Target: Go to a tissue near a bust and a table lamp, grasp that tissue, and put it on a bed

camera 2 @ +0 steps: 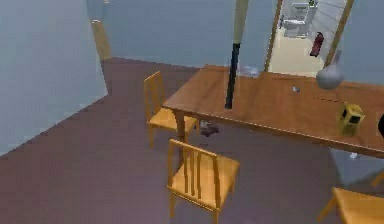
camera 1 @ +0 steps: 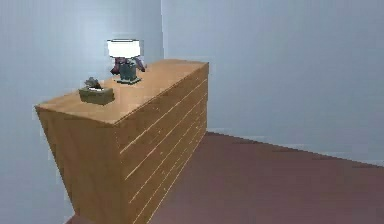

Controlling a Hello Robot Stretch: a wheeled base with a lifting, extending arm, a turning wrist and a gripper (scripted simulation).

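Room: we see blue walls behind a wooden dresser.
Tissue box: on the dresser top, near the table lamp and bust.
Tool: its grip and its place, we cannot tell.

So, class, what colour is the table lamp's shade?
The shade is white, clearest in the forward view.
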